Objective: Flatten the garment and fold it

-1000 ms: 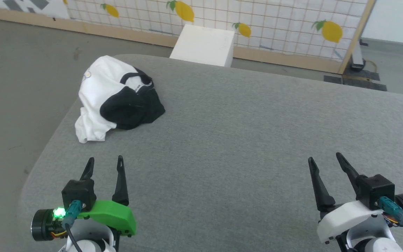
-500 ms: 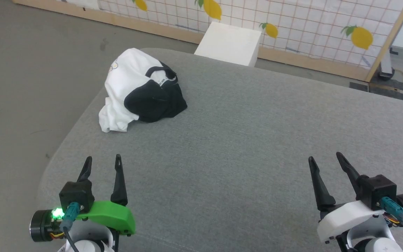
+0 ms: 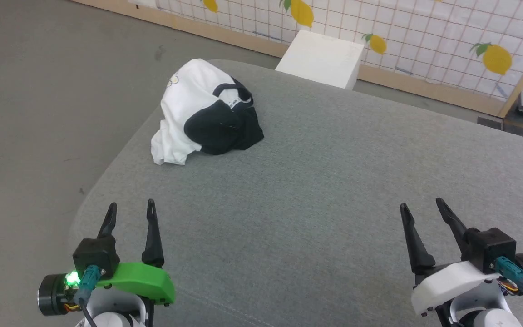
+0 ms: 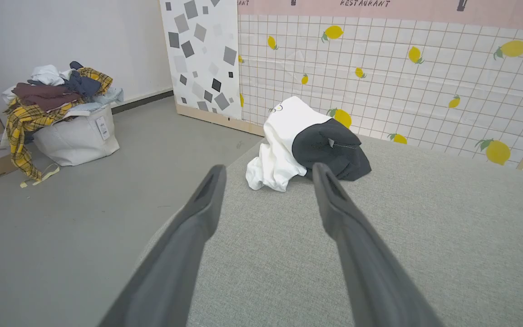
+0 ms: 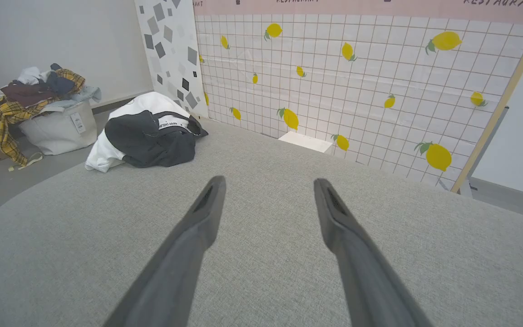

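Head view, crumpled garment (image 3: 188, 97) on grey table (image 3: 316, 181), white box (image 3: 323, 56) beyond; both jaws released

Head cam pan leftward, garment (image 3: 184, 109) now nearer view centre.

The crumpled white-and-black cloth garment (image 3: 189, 104) looks soft and matt; the grey woven-fabric table top (image 3: 334, 181) is slightly rough (like upholstery); the pale wooden board (image 3: 243, 38) is smooth.

White-and-black garment (image 3: 189, 109) on grey fabric table (image 3: 334, 181)
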